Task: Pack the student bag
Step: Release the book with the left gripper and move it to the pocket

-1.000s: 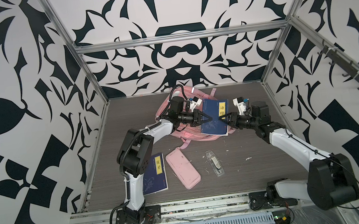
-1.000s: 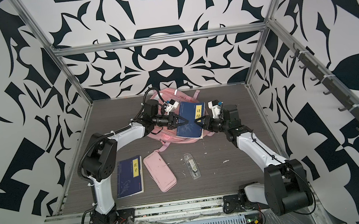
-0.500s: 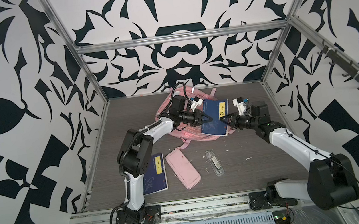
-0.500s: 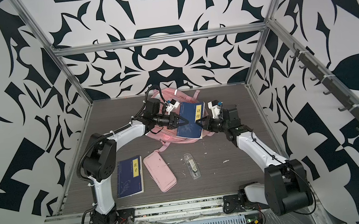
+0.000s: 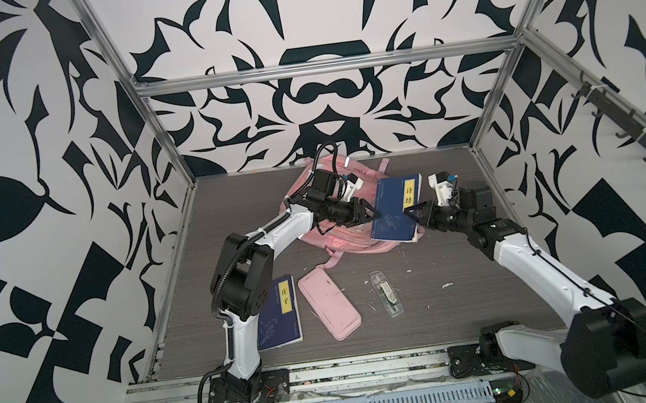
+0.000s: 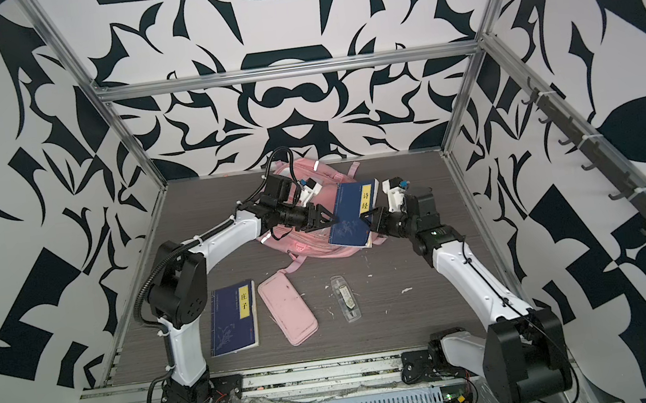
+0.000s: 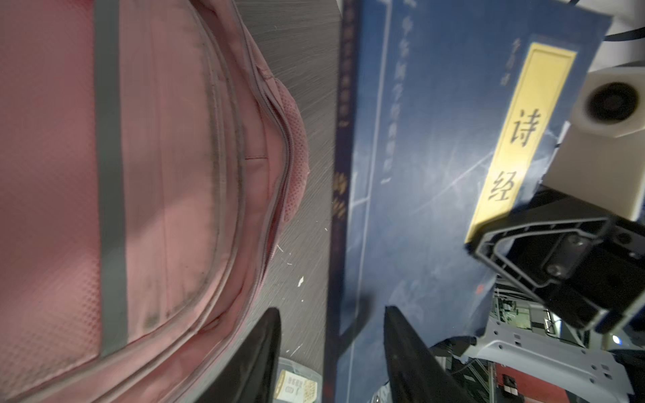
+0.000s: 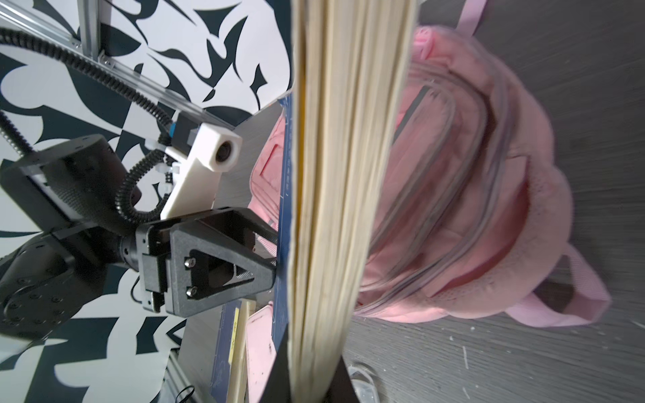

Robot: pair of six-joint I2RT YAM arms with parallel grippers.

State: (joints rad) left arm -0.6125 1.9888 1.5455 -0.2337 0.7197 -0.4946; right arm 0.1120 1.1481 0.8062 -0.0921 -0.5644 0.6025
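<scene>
Lying book: we are seeing a blue paperback book with a yellow title strip (image 5: pixel 281 316) lying flat on the dark grey wood-grain tabletop (image 5: pixel 448 279), partly hidden by the left arm
Pencil case: a flat pink rectangular pencil case (image 5: pixel 330 308) is lying just beside that book, on its right
Student bag: the large pink fabric backpack with grey reflective strips (image 5: pixel 354 244) is lying on the tabletop towards the back wall, in the middle of both top views, with a pink strap trailing towards the pencil case
Left gripper: the left gripper (image 5: pixel 373 214) is hovering over the backpack with its black fingers (image 7: pixel 265 349) spread apart on either side of the raised book's spine edge, clamping nothing; we cannot tell whether they are touching it
Clear case: a small clear plastic case (image 5: pixel 387 299) is lying alone, right of the pencil case
Raised book: a second blue paperback book with a yellow title strip (image 5: pixel 398 210) is hanging tilted above the backpack's right part
Right gripper: the right gripper (image 5: pixel 413 214) is pinching the raised book's page edges (image 8: pixel 342 174) firmly between its closed fingers
</scene>
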